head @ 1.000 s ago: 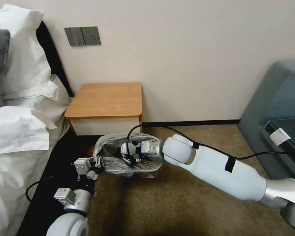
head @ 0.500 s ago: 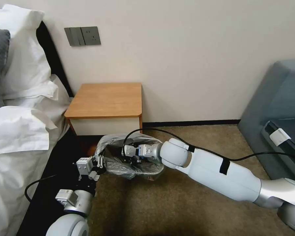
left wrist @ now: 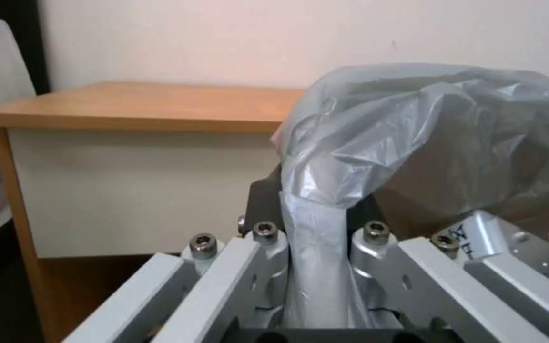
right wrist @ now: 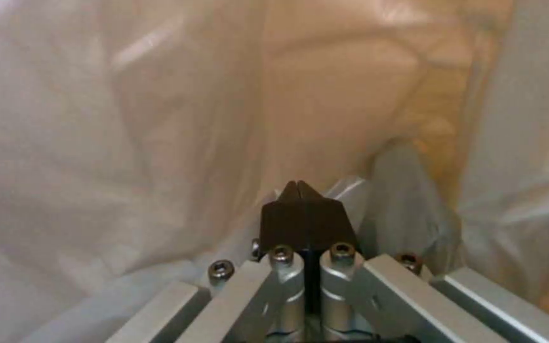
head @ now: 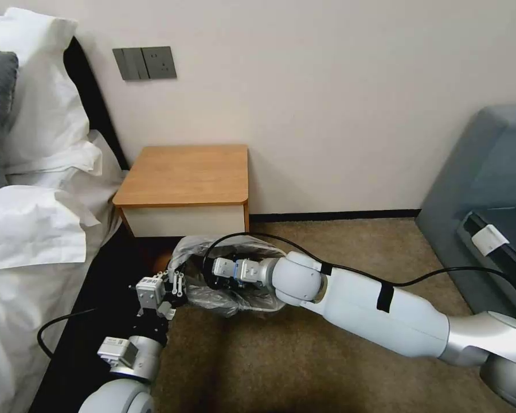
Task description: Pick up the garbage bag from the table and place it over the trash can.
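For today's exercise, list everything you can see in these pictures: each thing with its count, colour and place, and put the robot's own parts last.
garbage bag: one, translucent grey, draped around the bin on the floor in front of the nightstand.
trash can: one, mostly hidden under the bag.
table: one, orange-brown top, white front, against the wall beside the bed.
bedding: white, with a grey pillow, at the left.
wall switches: grey panel above the table.
armchair: one, grey-blue, at the right.
carpet: brown.
left end effector: shut on a fold of the bag at its near left side.
right end effector: shut, reaching inside the bag.
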